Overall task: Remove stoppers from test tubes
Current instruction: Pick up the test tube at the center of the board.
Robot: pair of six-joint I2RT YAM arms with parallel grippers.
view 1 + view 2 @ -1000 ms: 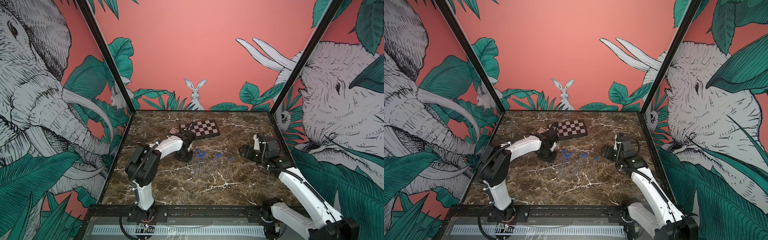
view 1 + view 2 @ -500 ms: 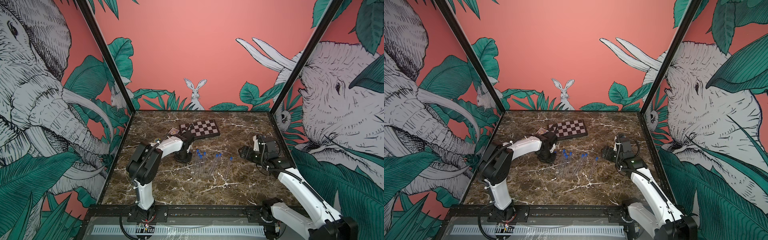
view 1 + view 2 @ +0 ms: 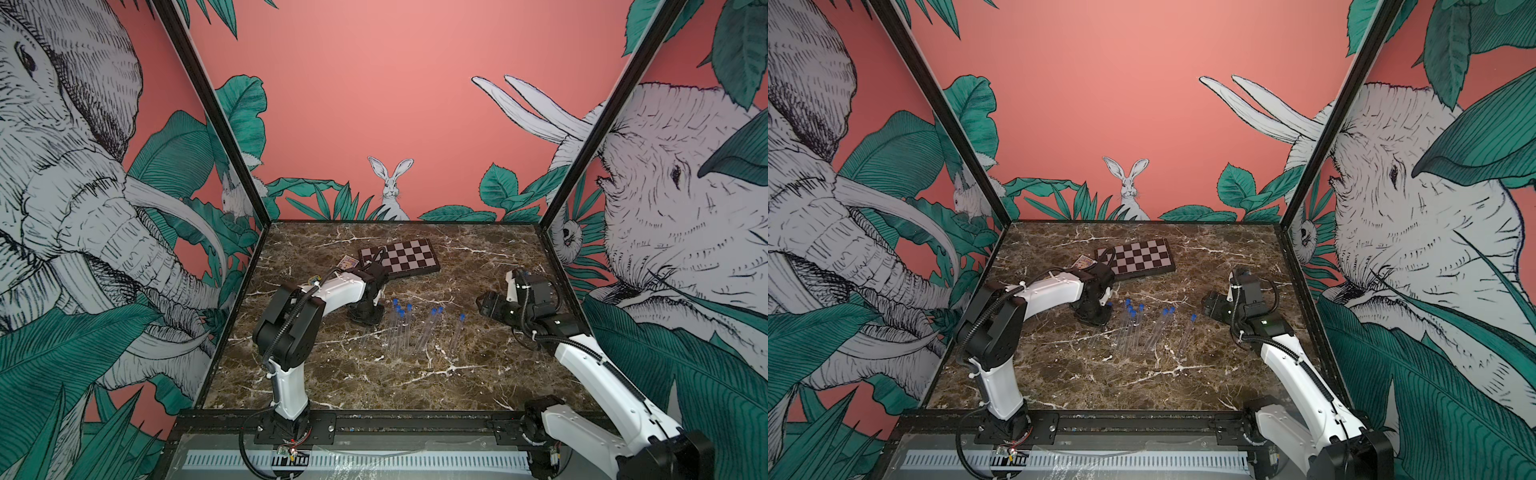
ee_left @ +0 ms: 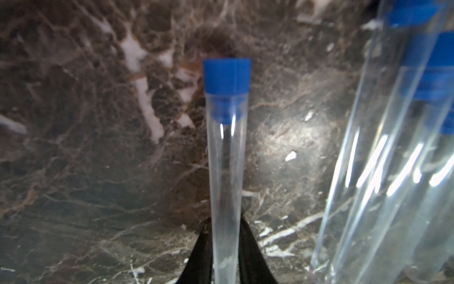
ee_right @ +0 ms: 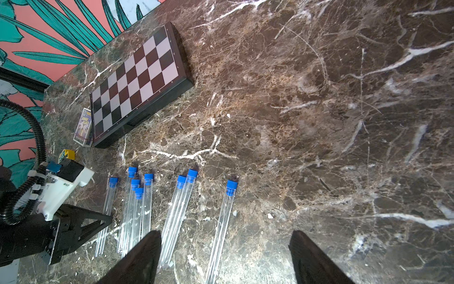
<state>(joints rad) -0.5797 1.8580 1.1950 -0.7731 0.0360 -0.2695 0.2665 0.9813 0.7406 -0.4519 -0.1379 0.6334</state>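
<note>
No stoppers (image 5: 230,185) pulled yet; all eight are seated in tubes (image 5: 222,221) laid mid-surface (image 5: 319,123); leftmost tube (image 4: 226,159) is clamped by left gripper (image 4: 225,221); right gripper (image 5: 226,233) is held apart, empty, at right.

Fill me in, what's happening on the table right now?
The left gripper is clamped on one test tube, away from its capped end; its blue stopper is on. The right gripper is open and holds nothing, above the marble table. The other seven tubes lie alongside on the table, all stoppered. No stopper is off yet.
</note>
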